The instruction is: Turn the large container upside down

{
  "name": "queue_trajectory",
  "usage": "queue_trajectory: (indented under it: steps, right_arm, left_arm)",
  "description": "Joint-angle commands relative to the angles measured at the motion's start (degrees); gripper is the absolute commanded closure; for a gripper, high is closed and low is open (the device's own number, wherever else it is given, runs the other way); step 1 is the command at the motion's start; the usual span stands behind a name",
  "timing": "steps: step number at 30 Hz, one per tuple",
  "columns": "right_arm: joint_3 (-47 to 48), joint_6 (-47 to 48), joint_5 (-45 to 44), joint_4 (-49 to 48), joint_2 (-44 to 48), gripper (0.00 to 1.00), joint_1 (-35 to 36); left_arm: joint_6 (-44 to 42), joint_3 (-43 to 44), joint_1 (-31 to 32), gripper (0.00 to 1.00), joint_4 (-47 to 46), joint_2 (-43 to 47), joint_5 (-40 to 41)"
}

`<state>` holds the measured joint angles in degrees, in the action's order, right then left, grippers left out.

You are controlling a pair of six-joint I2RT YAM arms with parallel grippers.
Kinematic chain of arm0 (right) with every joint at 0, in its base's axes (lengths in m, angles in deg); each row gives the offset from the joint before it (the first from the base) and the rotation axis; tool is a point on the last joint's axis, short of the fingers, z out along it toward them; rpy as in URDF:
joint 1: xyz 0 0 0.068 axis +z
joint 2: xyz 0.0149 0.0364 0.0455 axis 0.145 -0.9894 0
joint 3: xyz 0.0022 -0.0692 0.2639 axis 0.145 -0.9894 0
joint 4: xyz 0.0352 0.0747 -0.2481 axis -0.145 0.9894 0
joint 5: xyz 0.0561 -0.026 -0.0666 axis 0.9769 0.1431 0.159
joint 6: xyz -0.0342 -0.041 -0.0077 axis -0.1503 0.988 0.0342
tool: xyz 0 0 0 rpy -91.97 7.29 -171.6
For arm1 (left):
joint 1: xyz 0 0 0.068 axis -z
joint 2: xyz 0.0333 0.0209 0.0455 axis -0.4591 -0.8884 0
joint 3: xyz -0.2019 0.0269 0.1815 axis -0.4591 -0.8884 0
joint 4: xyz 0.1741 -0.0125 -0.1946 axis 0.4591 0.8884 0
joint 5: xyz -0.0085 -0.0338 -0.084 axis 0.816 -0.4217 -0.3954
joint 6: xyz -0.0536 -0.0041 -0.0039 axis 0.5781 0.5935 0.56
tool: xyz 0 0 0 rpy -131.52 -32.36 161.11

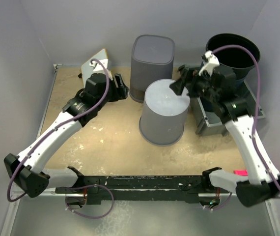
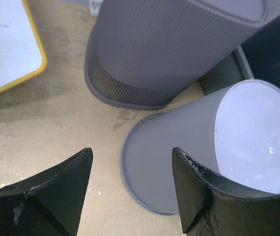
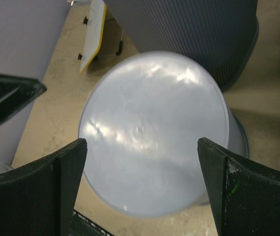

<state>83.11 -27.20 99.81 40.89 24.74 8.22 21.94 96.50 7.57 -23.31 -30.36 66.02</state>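
large container (image 1: 163,112) stands mouth-down, axis upright, just below the right gripper (image 3: 139,147), jaws apart and empty; left gripper (image 2: 132,155), jaws apart, sits beside it.

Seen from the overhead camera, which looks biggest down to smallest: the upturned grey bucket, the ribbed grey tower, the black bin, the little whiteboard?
1. Upturned grey bucket and ribbed grey tower: about alike, and the tower is partly hidden, so I won't rank them.
2. Black bin, also partly hidden.
3. Whiteboard, clearly the smallest.
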Motion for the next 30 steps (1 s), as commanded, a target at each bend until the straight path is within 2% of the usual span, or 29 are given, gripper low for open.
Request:
queue_trajectory:
  steps: [1, 11, 20, 24, 30]
  right_arm:
    - [7.63, -3.46, -1.04, -8.11, -9.94, 0.04, 0.14]
    - [21.14, -11.31, -10.71, -15.66, -29.32, 0.01, 0.14]
    - [33.76, -13.09, -15.65, -14.14, -43.08, 0.0, 0.14]
    - [39.17, -11.6, -13.91, -13.33, -47.62, 0.0, 0.14]
    - [44.69, -11.5, -1.35, -15.44, -54.19, 0.03, 0.95]
  left_arm:
    - [1.11, -1.18, -0.1, 0.38, 0.78, 7.03, 6.95]
    - [-0.77, -1.85, -0.28, 0.38, 6.01, 12.95, 13.15]
    - [-0.75, -3.94, -0.27, 0.38, 7.24, 14.23, 12.59]
    - [-1.36, -4.59, -0.27, 0.38, 7.65, 14.66, 13.64]
    - [-2.69, -5.04, -0.27, 0.38, 8.6, 15.12, 16.46]
